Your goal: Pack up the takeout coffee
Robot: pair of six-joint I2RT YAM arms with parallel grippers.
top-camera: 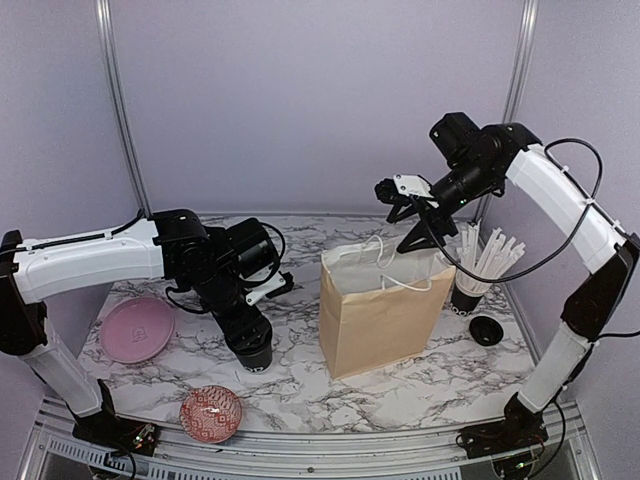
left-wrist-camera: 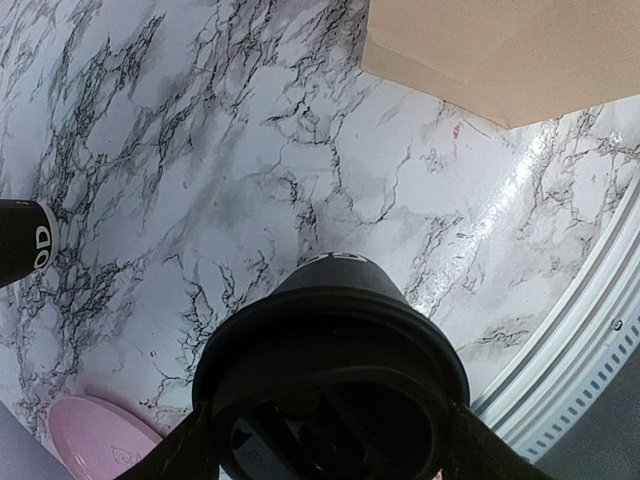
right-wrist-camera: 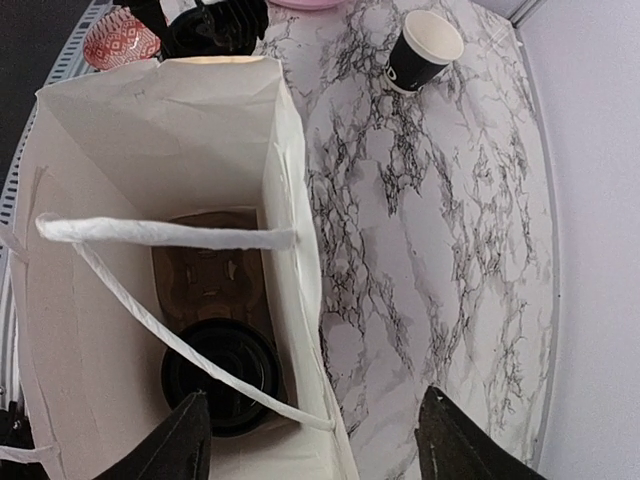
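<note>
A black lidded takeout coffee cup [left-wrist-camera: 335,330] stands on the marble table [top-camera: 300,390], left of the paper bag [top-camera: 380,320]. My left gripper [top-camera: 250,345] reaches down over it, and its fingers press against both sides of the lid. A second lidded coffee [right-wrist-camera: 220,375] sits on a cardboard carrier at the bottom of the bag [right-wrist-camera: 150,130]. My right gripper [right-wrist-camera: 310,440] hovers open above the bag's mouth with nothing in it; the bag's wall and a white handle lie below it. An open black cup [right-wrist-camera: 425,48] with a white inside stands on the table behind my left gripper.
A black cup of white straws [top-camera: 470,285] and a small black lid [top-camera: 486,330] sit right of the bag. A pink plate [top-camera: 137,328] lies at the left, and a red patterned bowl [top-camera: 211,413] is near the front edge.
</note>
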